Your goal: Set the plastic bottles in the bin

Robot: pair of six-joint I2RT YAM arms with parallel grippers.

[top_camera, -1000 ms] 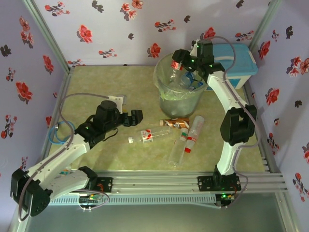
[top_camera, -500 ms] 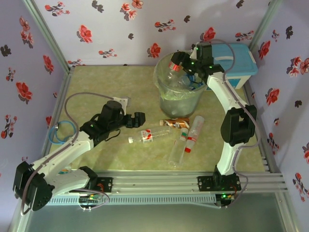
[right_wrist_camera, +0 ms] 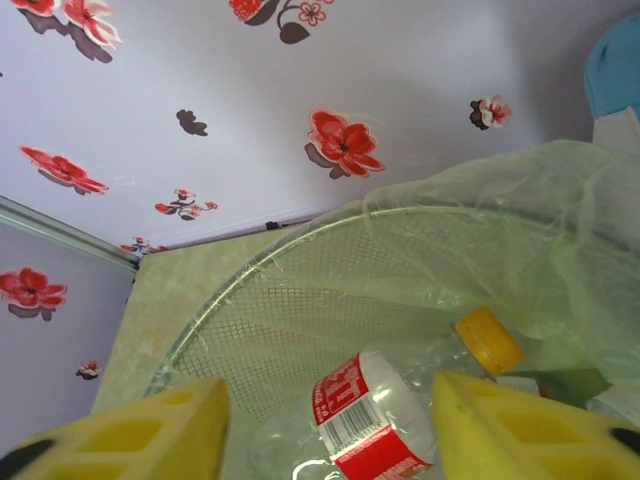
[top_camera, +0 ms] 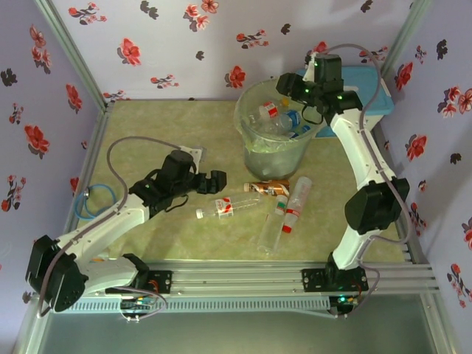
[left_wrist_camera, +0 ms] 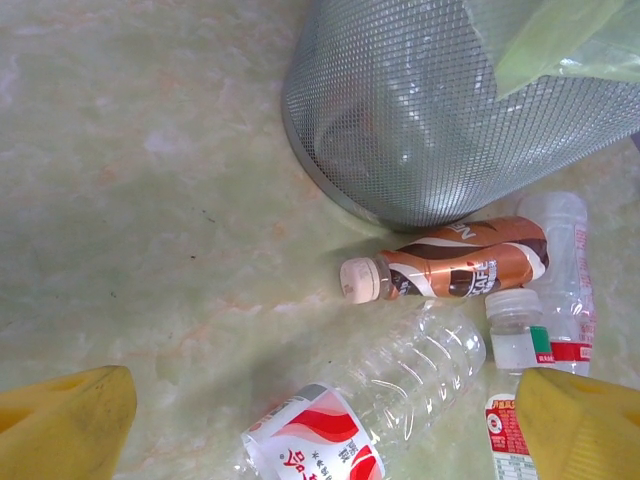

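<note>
Both left gripper and right gripper are hanging open, empty — the clear bottle is lying round-sided, risking rolling aside under an off-centre pinch

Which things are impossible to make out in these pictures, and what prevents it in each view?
- Number of bottles inside the bin: top view, too small and overlapping.
- Base of the yellow-capped bottle: right wrist view, cut by the bottom edge.
- Cap end of the red-labelled bottle: left wrist view, cut by the bottom edge.
- Part of the blue-lidded box: top view, behind the right arm.
</note>
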